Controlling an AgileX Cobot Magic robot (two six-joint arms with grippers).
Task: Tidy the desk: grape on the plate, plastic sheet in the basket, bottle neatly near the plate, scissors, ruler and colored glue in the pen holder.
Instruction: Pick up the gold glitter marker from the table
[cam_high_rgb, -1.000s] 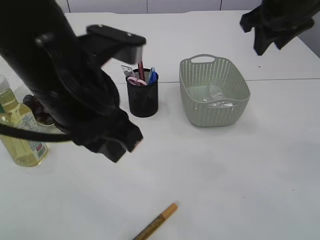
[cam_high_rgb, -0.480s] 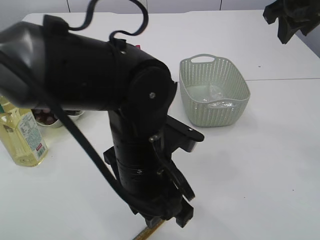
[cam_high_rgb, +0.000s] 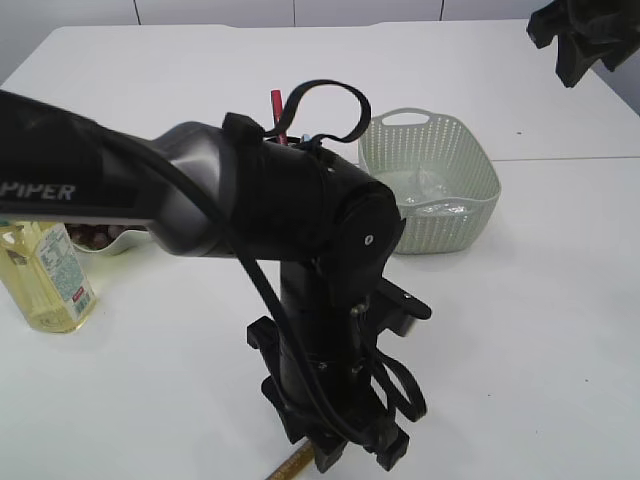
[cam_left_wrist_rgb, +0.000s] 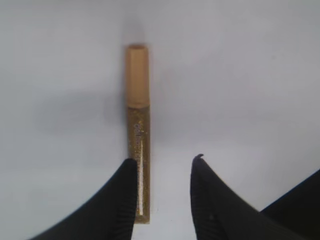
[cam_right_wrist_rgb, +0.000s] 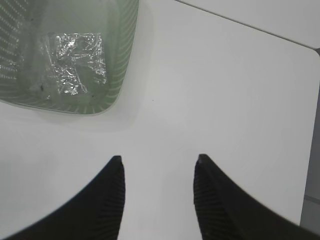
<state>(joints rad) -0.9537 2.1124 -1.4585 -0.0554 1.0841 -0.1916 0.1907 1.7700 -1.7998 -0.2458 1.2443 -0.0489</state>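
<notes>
Hovering left jaws (cam_left_wrist_rgb: 162, 165) spread | colored glue (cam_left_wrist_rgb: 137, 130) under left finger (capped end beyond) | right jaws (cam_right_wrist_rgb: 157, 162) spread

White tabletop filling the scene under soft, even light

A white table (cam_high_rgb: 540, 330) is spreading across nearly the whole exterior view, with a thin seam (cam_high_rgb: 570, 158) running left to right across its far half. Beyond the far edge, pale panels (cam_high_rgb: 215, 11) divided by thin vertical lines are showing. At the far right, a strip of grey floor (cam_high_rgb: 628, 85) is peeking past the table's edge.
</notes>
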